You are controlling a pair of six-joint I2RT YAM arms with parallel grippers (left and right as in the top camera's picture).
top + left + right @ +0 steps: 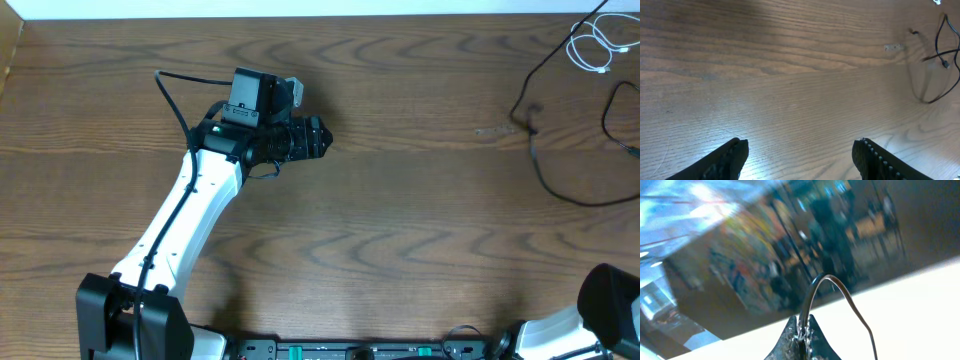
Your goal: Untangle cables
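Cables sit way over at the right end of the counter (pixel 400 250) in the overhead. The black cable (pixel 534 150) snakes mostly top-to-bottom, the white cable (pixel 590 45) is a small coil in the far corner, and both are well apart from the left gripper (pixel 320 138). Left wrist: jaws spread wide over bare wood, black cable far off up-right. Right wrist: right gripper (pixel 802 335) jaws are together, pinching what looks like the black cable, which arches up and over to the right.
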